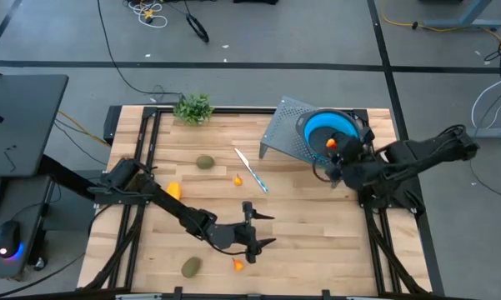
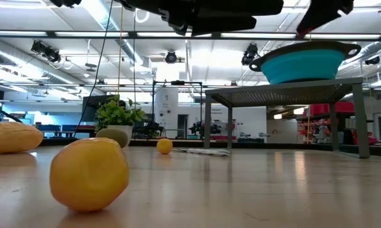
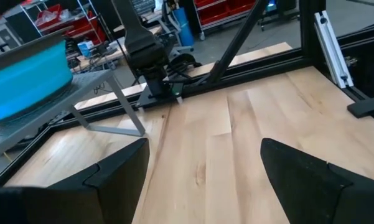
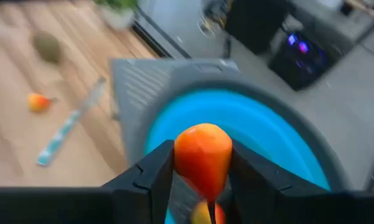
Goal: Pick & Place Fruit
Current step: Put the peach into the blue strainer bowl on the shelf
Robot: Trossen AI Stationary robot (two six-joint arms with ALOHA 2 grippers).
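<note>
Right claw [image 4: 202, 180] is pinched on a small orange-red fruit piece [image 4: 203, 158], poised over the round blue bowl [image 4: 267, 137] that sits on a grey perforated metal stand [image 1: 285, 133] at the counter's far right. Held there, it looks set to drop the piece in; a second orange bit [image 4: 206, 213] shows just below it, whether inside the bowl or also in the grip I cannot tell.

Left claw [image 1: 257, 231] hangs with fingers spread wide and nothing between them, near the front edge, just beside a tiny orange-red piece [image 1: 238, 265], likely lining up for the next pick.

Still on the wooden counter [image 1: 317, 225]: an olive-brown oval [image 1: 191, 267] near the front, another olive oval [image 1: 204, 162] farther back, a small orange piece [image 1: 237, 178] beside the white-bladed blue-handled knife [image 1: 252, 170], and a yellow-orange fruit [image 1: 174, 191] partly covered by the left arm. A leafy green sprig [image 1: 193, 108] sits at the back edge.

No dark round fruit visible. The bowl's contents are mostly blocked by the right arm.
</note>
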